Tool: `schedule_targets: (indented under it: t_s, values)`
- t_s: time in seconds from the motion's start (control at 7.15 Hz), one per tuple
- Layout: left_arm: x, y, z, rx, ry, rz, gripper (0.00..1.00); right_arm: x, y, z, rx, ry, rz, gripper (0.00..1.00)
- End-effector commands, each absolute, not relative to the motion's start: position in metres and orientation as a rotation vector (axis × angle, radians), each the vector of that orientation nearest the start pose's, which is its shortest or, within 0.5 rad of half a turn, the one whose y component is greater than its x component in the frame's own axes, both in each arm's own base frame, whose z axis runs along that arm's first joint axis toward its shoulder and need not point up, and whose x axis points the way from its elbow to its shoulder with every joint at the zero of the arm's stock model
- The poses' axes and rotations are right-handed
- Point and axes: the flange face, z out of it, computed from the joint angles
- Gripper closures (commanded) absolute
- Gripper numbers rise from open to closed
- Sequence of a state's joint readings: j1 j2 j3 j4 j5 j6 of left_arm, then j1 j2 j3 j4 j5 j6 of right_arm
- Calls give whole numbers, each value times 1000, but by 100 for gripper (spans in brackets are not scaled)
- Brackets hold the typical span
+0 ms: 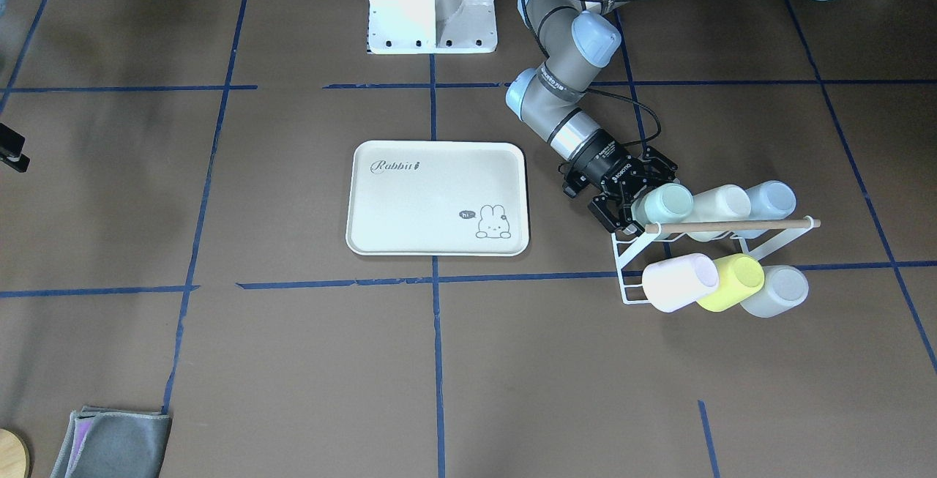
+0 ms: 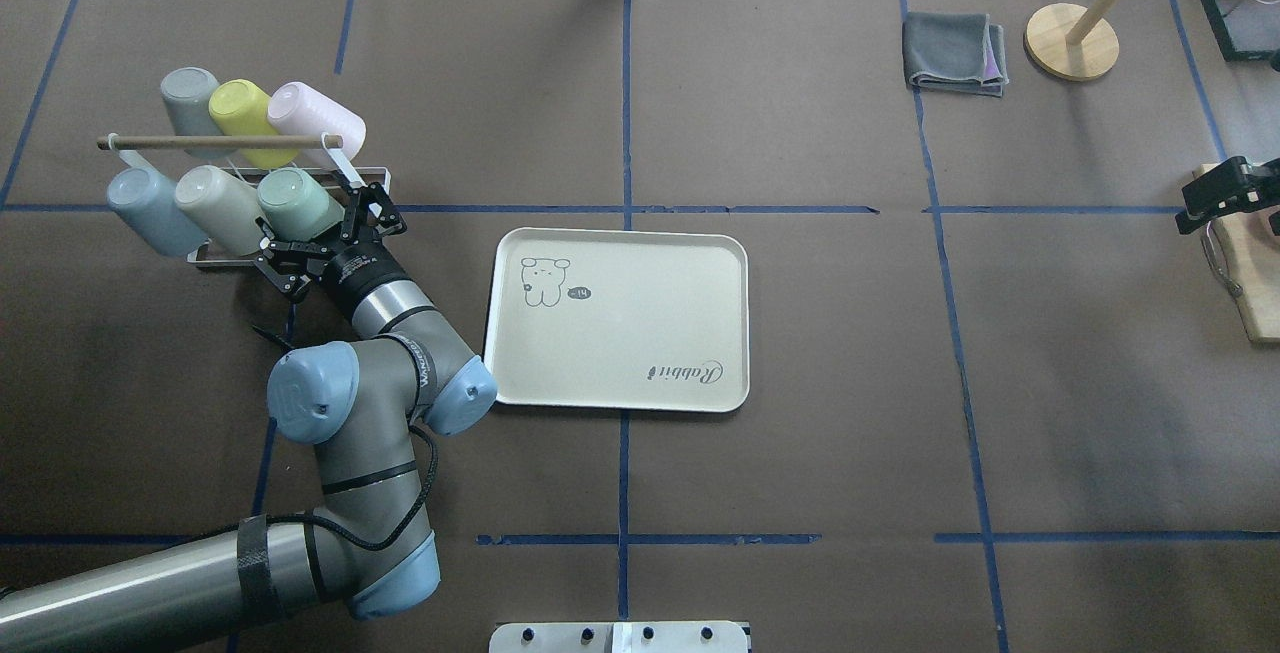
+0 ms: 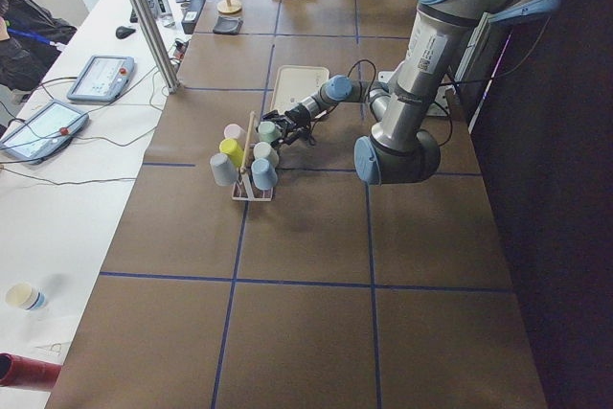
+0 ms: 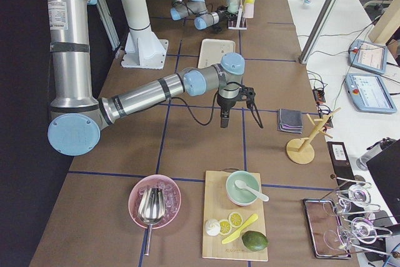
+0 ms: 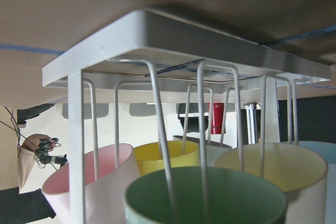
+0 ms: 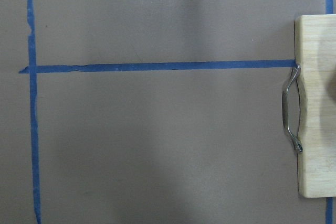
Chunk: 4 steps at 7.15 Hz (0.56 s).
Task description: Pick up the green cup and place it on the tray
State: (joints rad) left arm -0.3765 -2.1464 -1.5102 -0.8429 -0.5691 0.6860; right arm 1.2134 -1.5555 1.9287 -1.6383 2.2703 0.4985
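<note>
The green cup [image 1: 666,203] hangs upside down, tilted, in the near row of a white wire rack [image 1: 629,273], at the end nearest the tray. It also shows in the overhead view [image 2: 300,203] and in the left wrist view [image 5: 205,195], mouth toward the camera. My left gripper [image 2: 322,238] is open, with one finger on each side of the cup's mouth end; it also shows from the front [image 1: 635,191]. The cream tray [image 2: 640,313] with the bunny drawing lies flat beside the rack, with nothing on it. My right gripper [image 2: 1215,195] hangs far off at the right edge; it is open.
The rack also holds cream [image 2: 215,208], pale blue [image 2: 145,208], pink [image 2: 315,118], yellow-green [image 2: 240,108] and grey [image 2: 190,98] cups under a wooden dowel [image 2: 220,142]. A grey cloth [image 2: 955,53], a wooden stand [image 2: 1072,41] and a cutting board [image 2: 1255,273] are at the right.
</note>
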Motion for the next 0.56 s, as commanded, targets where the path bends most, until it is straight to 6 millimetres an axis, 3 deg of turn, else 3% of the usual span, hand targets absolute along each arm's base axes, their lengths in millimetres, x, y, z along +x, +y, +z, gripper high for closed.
schedule_targets:
  t_s: [0.0,0.14,0.42]
  values:
    - [532,-444,404,66,-1191,1802,1,-107,-483,488,-23,-752,28,0]
    - [534,-442,401,75,-1189,1801,3,-107,-483,488,-24,-752,30,0]
    - [534,-441,399,81,-1188,1800,26,-107,-484,492,-30,-749,32,0]
